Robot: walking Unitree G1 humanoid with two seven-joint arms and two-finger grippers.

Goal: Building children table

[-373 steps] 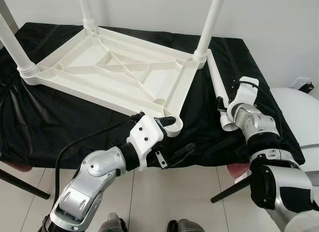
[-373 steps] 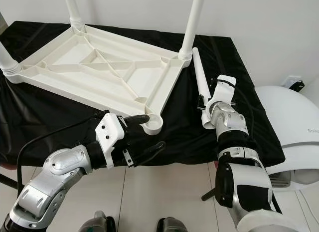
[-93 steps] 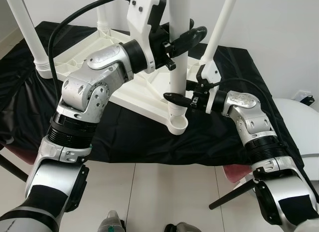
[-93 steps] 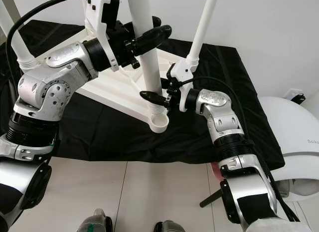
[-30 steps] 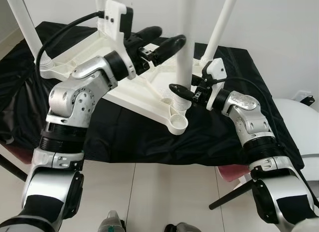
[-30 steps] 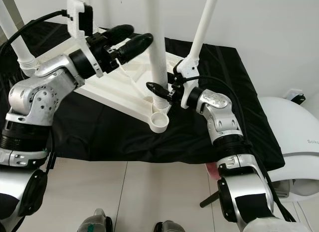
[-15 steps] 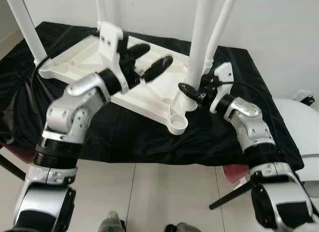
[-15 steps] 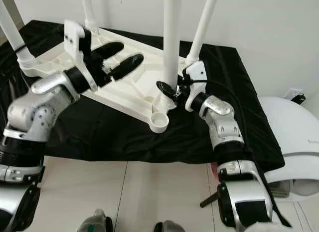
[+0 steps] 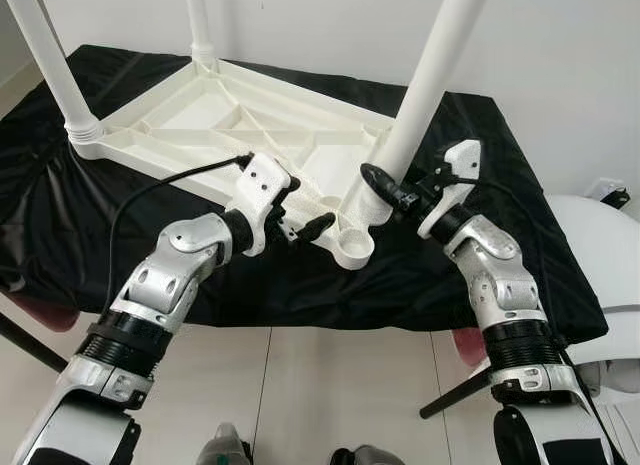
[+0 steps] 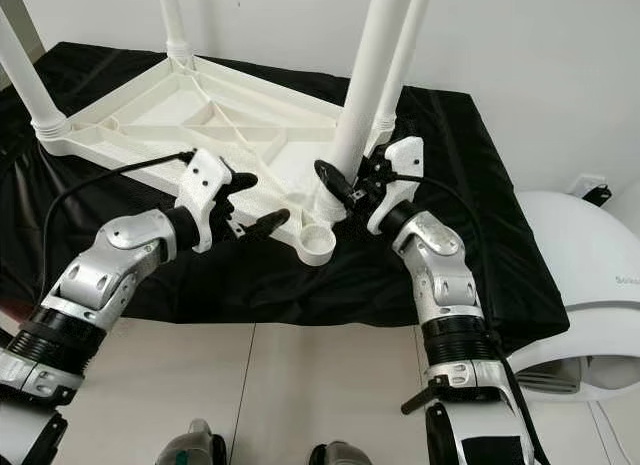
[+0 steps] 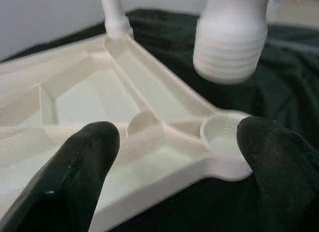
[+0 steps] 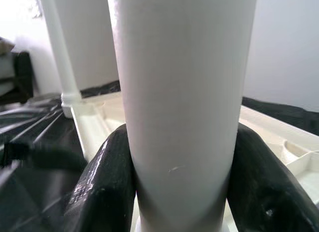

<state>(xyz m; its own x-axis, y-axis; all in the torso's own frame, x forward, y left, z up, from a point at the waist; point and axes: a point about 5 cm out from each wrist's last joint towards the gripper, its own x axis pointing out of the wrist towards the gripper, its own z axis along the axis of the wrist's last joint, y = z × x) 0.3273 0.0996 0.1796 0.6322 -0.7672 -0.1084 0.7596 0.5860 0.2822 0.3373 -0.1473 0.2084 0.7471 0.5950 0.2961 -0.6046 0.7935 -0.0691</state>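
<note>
Tabletop [image 9: 240,125], white plastic and ribbed, lies upside down on the black cloth [image 9: 120,255] that covers the table, its near corner reaching toward the front edge. Three legs already stand from its other corners: one at the left [image 9: 55,75], one at the far side [image 9: 198,20], and one at the right, mostly hidden behind the leg I am holding. That fourth leg [image 9: 425,85] is clamped low down in my right gripper [image 9: 392,192], one black finger [image 12: 102,182] pressed on each side of the white tube. It leans toward the right, and its threaded end [image 11: 230,40] hangs just above and beside the round socket [image 9: 355,247] at the near corner, not seated in it. My left gripper [image 9: 303,217] reaches in from the left with its fingers [image 11: 84,167] spread apart, holding nothing, one finger over the rim of the tabletop and the other just in front of it, near the socket. At the right edge of the scene a rounded white object [image 9: 610,255] stands beside the table.
</note>
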